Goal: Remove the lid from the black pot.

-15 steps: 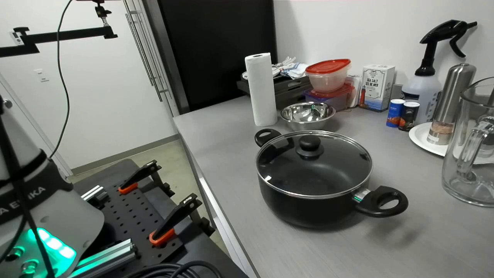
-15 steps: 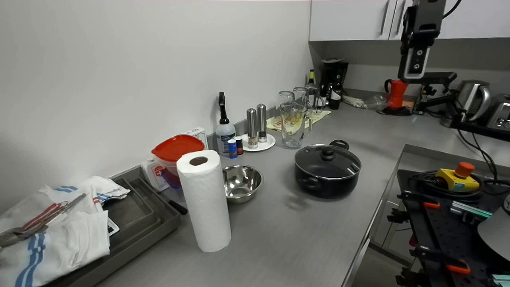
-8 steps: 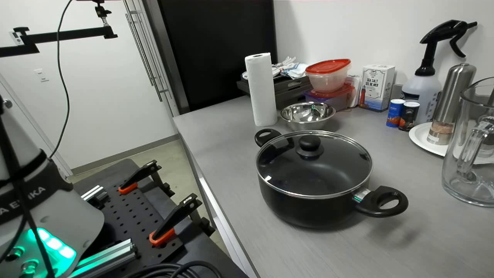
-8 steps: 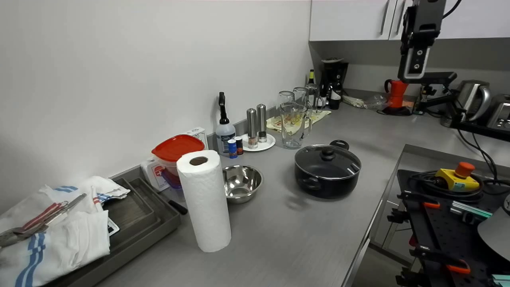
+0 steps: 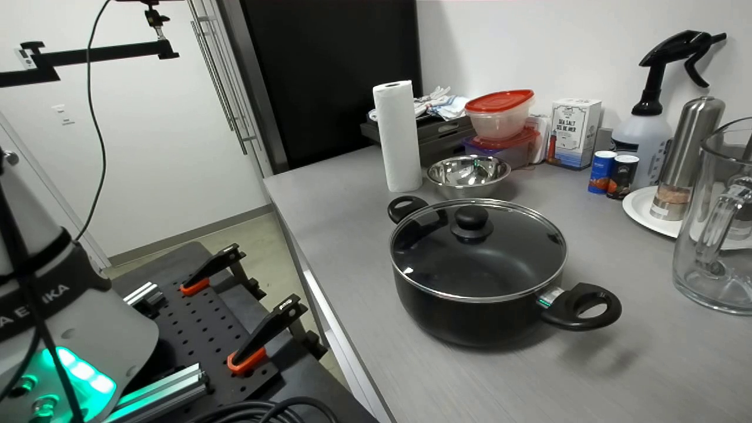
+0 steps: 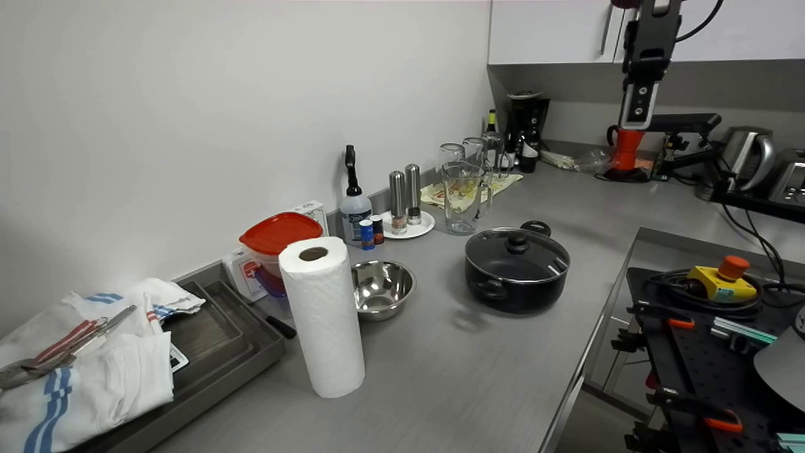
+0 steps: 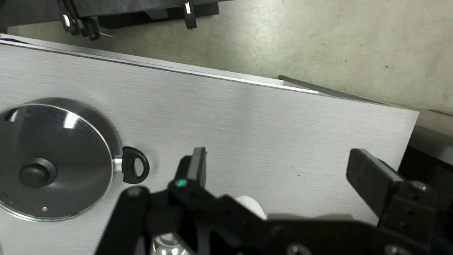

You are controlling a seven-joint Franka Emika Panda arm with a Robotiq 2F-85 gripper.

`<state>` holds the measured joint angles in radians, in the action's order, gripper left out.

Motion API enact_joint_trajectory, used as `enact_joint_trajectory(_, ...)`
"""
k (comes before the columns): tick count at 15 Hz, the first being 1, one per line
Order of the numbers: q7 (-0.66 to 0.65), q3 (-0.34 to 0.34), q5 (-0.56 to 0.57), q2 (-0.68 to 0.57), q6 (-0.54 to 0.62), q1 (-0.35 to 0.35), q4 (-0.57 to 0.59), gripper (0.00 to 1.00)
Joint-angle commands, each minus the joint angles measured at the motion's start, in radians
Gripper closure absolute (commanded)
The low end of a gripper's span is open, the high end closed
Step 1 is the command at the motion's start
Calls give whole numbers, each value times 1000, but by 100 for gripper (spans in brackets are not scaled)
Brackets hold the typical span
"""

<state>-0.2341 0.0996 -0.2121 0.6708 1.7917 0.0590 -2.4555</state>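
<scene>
The black pot (image 5: 464, 320) stands upright on the grey counter, with loop handles on its sides; it also shows in an exterior view (image 6: 519, 299) and the wrist view (image 7: 128, 166). The glass lid (image 5: 505, 258) with black centre knob sits flat on the pot's rim; it also shows in an exterior view (image 6: 497, 255) and, cut by the left edge, in the wrist view (image 7: 74, 152). My gripper (image 6: 636, 119) hangs high above the counter, apart from pot and lid. In the wrist view my gripper (image 7: 277, 152) is wide open and empty, with the pot to its left.
A steel bowl (image 5: 469, 176) and paper towel roll (image 5: 398, 138) stand beyond the pot. A glass pitcher (image 5: 711, 258) and plate with mills (image 5: 637, 211) are near the wall. A spray bottle (image 6: 356, 211), plastic containers (image 5: 499, 117) and tray (image 6: 220, 377) line the wall.
In an exterior view my gripper has shifted slightly left and its tilt has changed a little. The pot and lid have not moved.
</scene>
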Motion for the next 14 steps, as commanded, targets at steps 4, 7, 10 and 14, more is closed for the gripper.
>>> enact_joint_trajectory(4, 1, -27, 91, -130, 72, -96, 15, 0)
enact_joint_trajectory(7, -2, -46, 183, -187, 87, -140, 21, 0)
enact_joint_trajectory(10, 7, -85, 250, -235, 112, -178, 20, 0)
enact_joint_trajectory(14, 39, -149, 261, -297, 156, -207, 28, 0)
